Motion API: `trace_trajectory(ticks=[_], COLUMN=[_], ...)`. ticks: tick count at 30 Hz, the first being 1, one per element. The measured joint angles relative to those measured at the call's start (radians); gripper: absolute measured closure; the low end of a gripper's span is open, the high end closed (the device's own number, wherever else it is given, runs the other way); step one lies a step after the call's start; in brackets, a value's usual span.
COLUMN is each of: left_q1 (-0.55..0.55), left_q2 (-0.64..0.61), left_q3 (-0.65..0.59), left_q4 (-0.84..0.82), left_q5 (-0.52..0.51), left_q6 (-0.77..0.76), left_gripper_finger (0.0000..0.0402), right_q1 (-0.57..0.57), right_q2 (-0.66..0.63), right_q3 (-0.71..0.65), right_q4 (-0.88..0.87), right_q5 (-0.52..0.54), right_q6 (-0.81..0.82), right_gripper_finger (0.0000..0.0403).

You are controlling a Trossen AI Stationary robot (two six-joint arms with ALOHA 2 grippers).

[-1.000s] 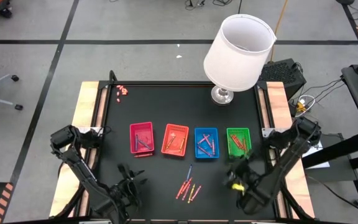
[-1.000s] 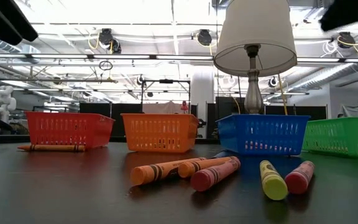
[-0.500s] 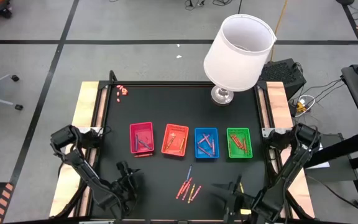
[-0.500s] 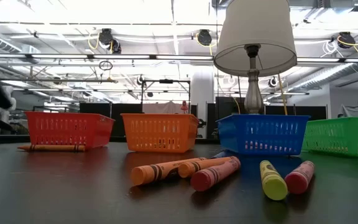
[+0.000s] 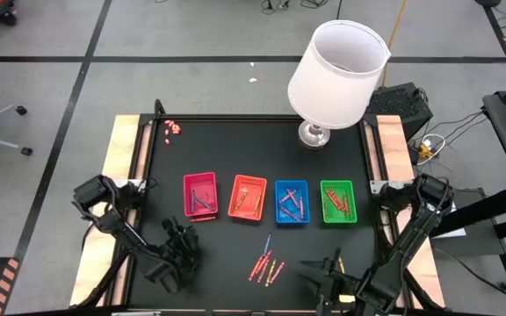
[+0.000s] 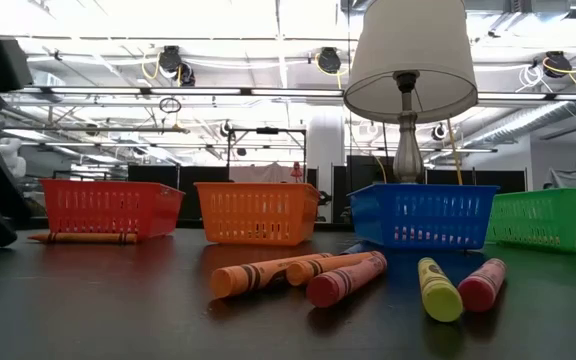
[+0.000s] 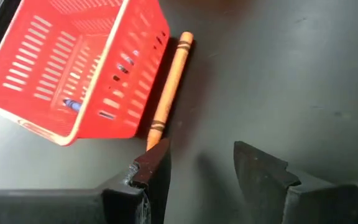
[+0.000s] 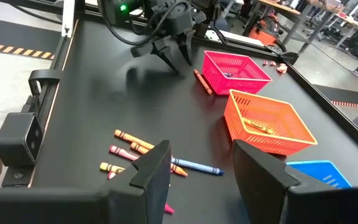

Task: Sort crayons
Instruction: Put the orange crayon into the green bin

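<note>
Red tray [image 5: 200, 193], orange tray [image 5: 248, 196], blue tray [image 5: 292, 201] and green tray [image 5: 338, 200] sit on a black table [image 5: 235, 149].

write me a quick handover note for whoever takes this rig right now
Left tool: open, empty, by the orange crayon lying beside the red tray.
Right tool: open, empty, at the near table edge.
Done: crayons already lie in the red, orange, blue and green trays.
Left: the loose crayons in front of the trays, plus that orange one.
</note>
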Motion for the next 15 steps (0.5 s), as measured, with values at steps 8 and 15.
trace_trajectory(ticks=[8,15], left_q1=[0.047,0.113], left_q2=[0.0,0.0], left_q3=[-0.012,-0.012], left_q4=[-0.003,-0.006], left_q5=[0.0,0.006], left_q6=[0.01,0.063], left_gripper_finger=[0.0229,0.0229], right_q1=[-0.004,-0.004], right_q2=[0.0,0.0], right_q3=[0.0,0.0], right_q4=[0.0,0.0], right_q5=[0.002,0.002], right_q6=[-0.001,-0.002], right_gripper_finger=[0.0248,0.0248])
